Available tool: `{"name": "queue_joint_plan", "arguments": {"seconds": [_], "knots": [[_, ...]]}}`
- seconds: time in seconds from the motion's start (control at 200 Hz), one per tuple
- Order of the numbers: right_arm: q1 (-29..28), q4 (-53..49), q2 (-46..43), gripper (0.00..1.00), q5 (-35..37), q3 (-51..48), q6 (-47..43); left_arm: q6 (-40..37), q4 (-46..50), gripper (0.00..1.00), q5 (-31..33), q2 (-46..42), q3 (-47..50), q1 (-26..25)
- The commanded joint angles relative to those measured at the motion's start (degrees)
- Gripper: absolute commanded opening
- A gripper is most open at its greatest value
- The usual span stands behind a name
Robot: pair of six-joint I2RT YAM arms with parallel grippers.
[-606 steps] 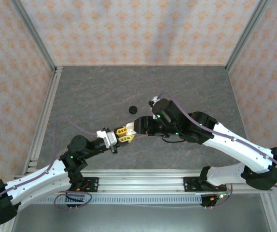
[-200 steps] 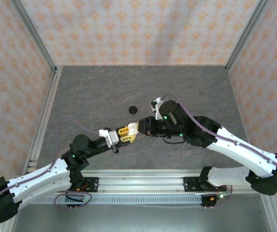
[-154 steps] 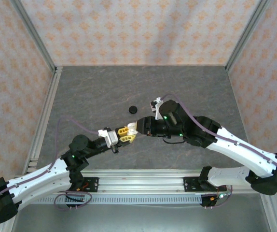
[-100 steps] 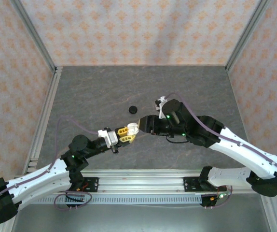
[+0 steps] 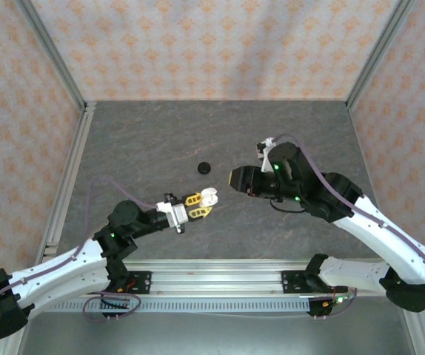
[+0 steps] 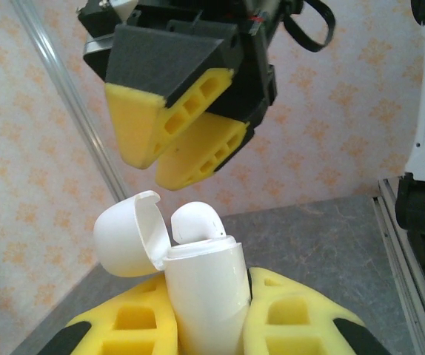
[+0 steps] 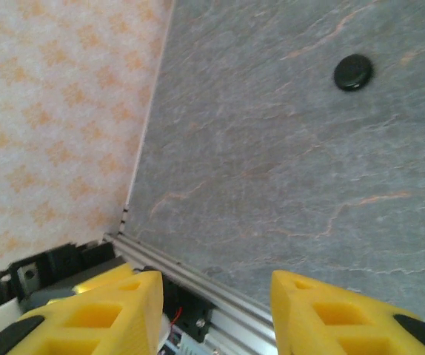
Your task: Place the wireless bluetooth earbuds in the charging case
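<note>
Above the grey bench (image 5: 161, 140), the right gripper (image 7: 216, 310) hung with its jaws spread and nothing between them. The left gripper (image 5: 196, 207) had its jaws pinching the white charging case (image 6: 205, 296), lid open, lower half hidden. Beyond lay a small black disc (image 5: 204, 168), too small to identify. One white earbud (image 6: 196, 222) sat in the case, its stem buried.
</note>
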State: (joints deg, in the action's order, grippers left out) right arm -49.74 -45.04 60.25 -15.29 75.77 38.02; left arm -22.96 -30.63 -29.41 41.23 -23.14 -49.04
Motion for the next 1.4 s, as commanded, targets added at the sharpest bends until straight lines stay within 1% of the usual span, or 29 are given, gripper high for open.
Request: {"name": "queue_joint_plan", "arguments": {"seconds": [0.0,0.165,0.3,0.39,0.47,0.615,0.776,1.126,1.391], "knots": [[3.17,-2.55,-0.39,0.42,-1.23,0.33,-1.59,-1.69,-2.85,0.00,-3.29,-0.27,-2.78,-0.27],[6.04,0.04,0.04,0.41,-5.17,-0.37,-1.91,-0.64,-0.47,0.00,-6.10,-0.21,-5.28,-0.24],[6.14,4.64,-0.32,0.40,-9.04,-2.42,0.06,-2.50,5.31,0.00,-3.20,0.31,-7.35,-0.23],[6.06,6.52,-1.03,0.37,-11.02,-4.05,2.32,-2.90,6.09,0.00,-0.16,1.20,-7.36,-0.24],[4.86,5.89,-1.74,0.36,-9.74,-4.32,3.20,-2.46,6.08,0.00,1.53,2.75,-7.45,-0.22],[-0.45,3.26,-1.35,0.36,-4.13,-2.79,3.87,-1.28,4.16,0.00,3.52,5.79,-7.32,-0.25],[-3.80,3.26,-0.12,0.36,-2.14,-2.21,5.02,-0.52,2.69,0.00,4.10,7.94,-7.46,-0.31],[-4.59,3.70,1.82,0.35,-1.75,-2.77,5.27,-0.07,2.17,0.00,3.49,8.50,-7.71,-0.27],[-4.56,4.10,3.99,0.31,-3.45,-1.33,5.17,-0.07,2.48,0.00,3.26,8.42,-7.80,-0.27]]}}
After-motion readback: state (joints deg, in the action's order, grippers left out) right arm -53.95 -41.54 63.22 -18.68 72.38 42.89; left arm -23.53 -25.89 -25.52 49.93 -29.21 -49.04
